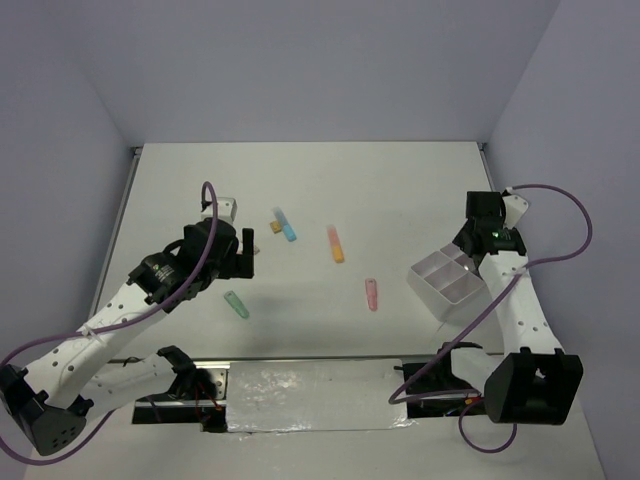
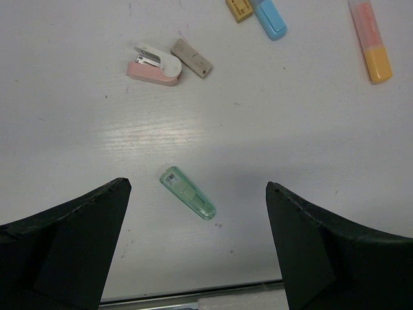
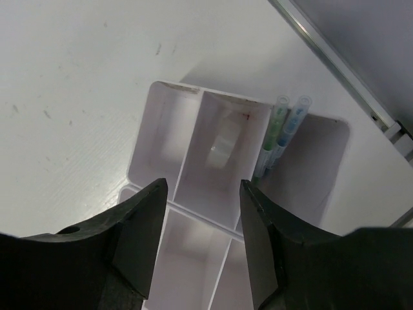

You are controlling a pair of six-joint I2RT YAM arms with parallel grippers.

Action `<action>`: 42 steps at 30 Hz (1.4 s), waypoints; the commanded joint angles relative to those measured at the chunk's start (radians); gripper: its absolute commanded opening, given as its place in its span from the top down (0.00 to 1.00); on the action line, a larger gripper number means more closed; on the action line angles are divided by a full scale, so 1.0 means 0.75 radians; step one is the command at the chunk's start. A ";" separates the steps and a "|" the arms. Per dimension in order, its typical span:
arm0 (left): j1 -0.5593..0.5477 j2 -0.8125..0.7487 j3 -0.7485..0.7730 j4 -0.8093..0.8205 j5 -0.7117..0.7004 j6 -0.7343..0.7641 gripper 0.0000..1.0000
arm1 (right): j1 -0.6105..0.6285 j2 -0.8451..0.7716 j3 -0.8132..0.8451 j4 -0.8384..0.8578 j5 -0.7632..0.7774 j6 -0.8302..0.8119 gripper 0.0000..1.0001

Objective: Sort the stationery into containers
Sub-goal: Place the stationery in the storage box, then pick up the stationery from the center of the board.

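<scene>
My left gripper (image 1: 243,262) (image 2: 197,186) is open and empty above the table, with a clear green marker (image 2: 187,193) (image 1: 236,304) lying flat between its fingers below. Farther off lie a pink-and-white mini stapler (image 2: 153,64), a tan eraser (image 2: 191,57), a blue marker (image 2: 270,16) (image 1: 287,226), a small yellow-brown eraser (image 2: 239,8) (image 1: 275,227) and an orange-pink marker (image 2: 371,42) (image 1: 336,244). A pink marker (image 1: 372,293) lies mid-table. My right gripper (image 1: 472,250) (image 3: 202,184) is open and empty over the white divided tray (image 1: 447,280) (image 3: 155,129), which holds a clear tape ring (image 3: 226,143) and two thin pens (image 3: 281,132).
The table's metal right edge (image 3: 342,71) runs close behind the tray. Grey walls enclose the table on three sides. Purple cables loop off both arms. A foil-covered strip (image 1: 310,395) lies along the near edge between the arm bases.
</scene>
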 commanded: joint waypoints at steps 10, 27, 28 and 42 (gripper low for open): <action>0.012 0.058 0.002 -0.025 -0.158 -0.071 0.01 | 0.533 0.022 0.488 -0.099 0.052 -0.139 0.18; 0.053 0.191 -0.028 -0.212 -0.273 -0.666 0.01 | 0.936 0.275 0.284 0.148 -0.486 -0.284 0.24; 0.053 0.209 -0.071 -0.193 -0.218 -0.711 0.01 | 0.940 0.255 0.276 0.164 -0.502 -0.288 0.24; 0.115 0.545 -0.229 0.028 -0.044 -0.818 0.14 | 0.952 0.081 0.216 0.228 -0.658 -0.360 0.24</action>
